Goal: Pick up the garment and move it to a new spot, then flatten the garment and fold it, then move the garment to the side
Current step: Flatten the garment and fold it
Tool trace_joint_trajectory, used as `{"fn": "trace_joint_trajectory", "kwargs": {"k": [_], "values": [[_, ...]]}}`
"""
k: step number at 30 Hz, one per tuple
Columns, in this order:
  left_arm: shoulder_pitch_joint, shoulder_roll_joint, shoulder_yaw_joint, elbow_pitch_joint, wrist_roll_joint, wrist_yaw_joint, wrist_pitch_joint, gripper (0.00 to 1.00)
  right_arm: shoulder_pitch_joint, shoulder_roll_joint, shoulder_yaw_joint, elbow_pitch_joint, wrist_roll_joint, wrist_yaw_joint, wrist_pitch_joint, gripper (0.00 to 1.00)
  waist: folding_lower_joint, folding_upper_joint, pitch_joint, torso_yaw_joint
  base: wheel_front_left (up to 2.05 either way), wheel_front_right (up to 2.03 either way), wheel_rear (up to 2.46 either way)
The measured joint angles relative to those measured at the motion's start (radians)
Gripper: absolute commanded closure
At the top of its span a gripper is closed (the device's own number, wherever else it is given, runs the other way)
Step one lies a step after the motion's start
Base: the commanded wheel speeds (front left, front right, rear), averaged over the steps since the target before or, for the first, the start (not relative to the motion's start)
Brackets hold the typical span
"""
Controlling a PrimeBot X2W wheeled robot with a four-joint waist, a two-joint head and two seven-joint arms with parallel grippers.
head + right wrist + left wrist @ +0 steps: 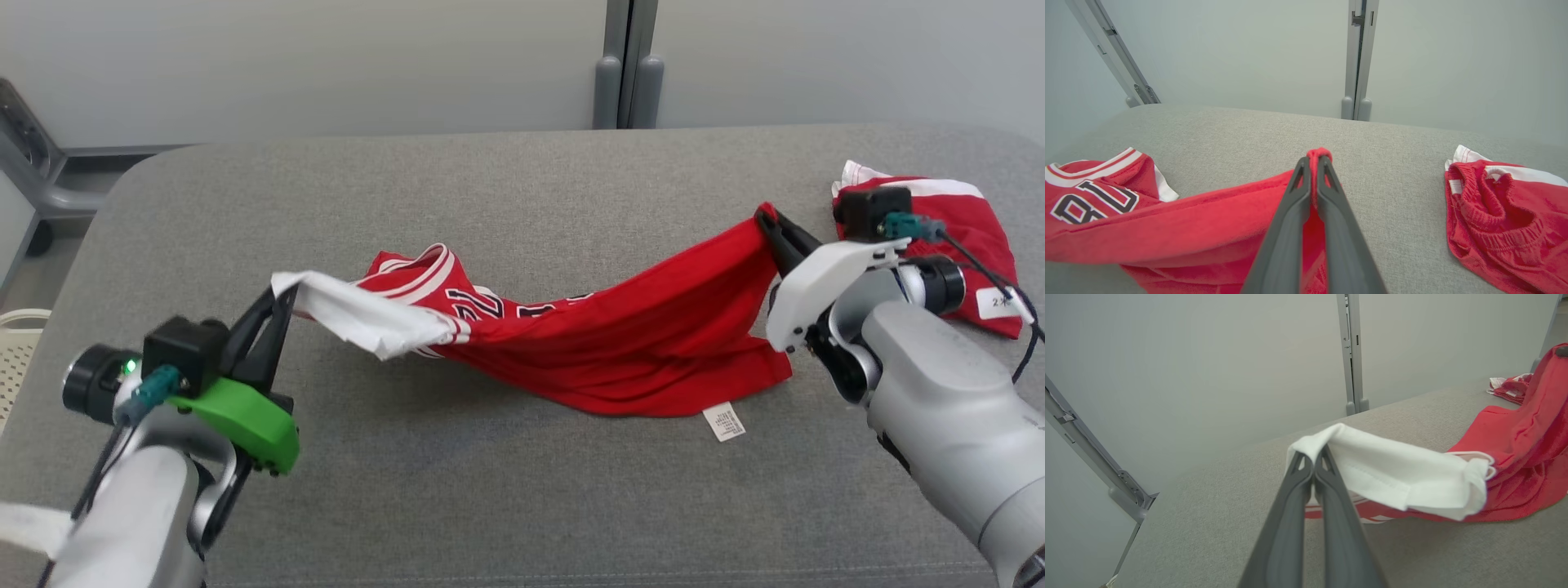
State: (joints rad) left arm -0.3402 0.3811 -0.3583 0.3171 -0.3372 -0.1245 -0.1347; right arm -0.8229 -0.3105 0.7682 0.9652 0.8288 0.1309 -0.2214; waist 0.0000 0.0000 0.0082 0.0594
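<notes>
I have the jersey [653, 343] strung between both arms over the grey table [506, 180], on my side of the grey post [624, 73] at the table's far edge. My left gripper [282, 296], well left of the post, is pinched tight on the white end [1392, 473] of the cloth. My right gripper [767, 216], right of the post, is clamped on a bunched red edge. The middle sags between them and rests on the table, nearer me than the post.

I judge it to be light, limp knit with no stiffness. It should drape wherever I let it, and it may slide out of a thin pinch. Matching corners or the hem look like the best holds for flattening.

I cannot tell what the white end is, sleeve, panel or lining, or how many layers each pinch has. The black lettering is partly folded under. The small white label [724, 422] is too small to read. A second red piece [971, 220], farther right of the post, is partly behind my right wrist.
</notes>
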Motion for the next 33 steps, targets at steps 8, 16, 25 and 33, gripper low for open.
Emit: {"fn": "trace_joint_trajectory", "kwargs": {"k": [8,16,25,33], "values": [[-0.324,0.113,-0.156,-0.011,-0.108,-0.006,0.106,1.00,-0.196,-0.012,0.029,-0.060,0.135,0.000,0.103,1.00,0.0000,0.0000,0.076,-0.010,0.00,0.00,0.00],[-0.652,0.163,-0.230,0.073,-0.321,-0.006,0.169,1.00,-0.436,-0.012,0.014,-0.012,0.231,0.000,0.195,1.00,0.0000,0.0000,0.183,-0.025,0.00,0.00,0.00],[-0.971,0.177,-0.334,0.261,-0.410,-0.007,0.186,1.00,-0.712,0.047,-0.014,0.159,0.255,0.000,0.183,1.00,0.0002,0.0000,0.331,-0.051,0.00,0.00,0.00],[-1.226,0.132,-0.380,0.440,-0.424,-0.007,0.146,1.00,-0.901,0.109,-0.019,0.299,0.198,0.000,0.047,1.00,0.0002,0.0000,0.396,-0.086,0.00,0.00,0.00]]}}
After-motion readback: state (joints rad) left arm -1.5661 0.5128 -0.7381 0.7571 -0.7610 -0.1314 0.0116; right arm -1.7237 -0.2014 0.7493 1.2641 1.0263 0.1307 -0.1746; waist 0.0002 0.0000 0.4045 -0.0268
